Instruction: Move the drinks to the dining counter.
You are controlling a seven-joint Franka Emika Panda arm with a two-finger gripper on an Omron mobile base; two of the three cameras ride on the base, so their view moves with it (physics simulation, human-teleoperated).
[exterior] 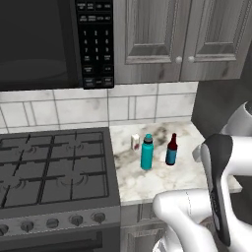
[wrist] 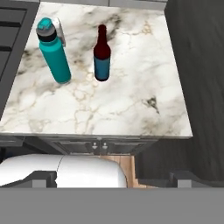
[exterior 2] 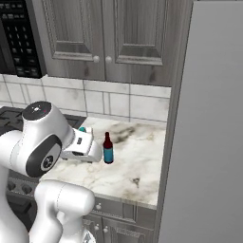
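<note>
Item: two-finger gripper (wrist: 112,179) on the white arm, jaws standing fully apart and holding nothing, its dark finger tips (wrist: 43,178) showing at the bottom of the hand view while it is hanging back from the front edge of the small white-grey veined marble worktop (wrist: 131,100), above the grey cabinet drawers. Drinks on that worktop: a small brown-red glass bottle with a blue label (wrist: 102,54) is standing upright near the middle; a teal water bottle with a dark cap (wrist: 53,50) is standing upright just beside it on the stove side; a small pale carton (exterior: 135,142) is sitting behind the teal bottle, close to the tiled wall, and is partly hidden by it in the hand view. Surroundings: a black gas stove (exterior: 49,167) is adjoining the worktop, and a tall grey panel (exterior 2: 209,123) is closing off its other side. Stage, as judged: the approach to a first pick is under way; none of these drinks is lifted yet. Next move, as judged: the gripper is needing to advance over the worktop and drop around one bottle's body, the brown-red one being nearest the middle, without nudging the teal neighbour, before any carry to the dining counter.
</note>
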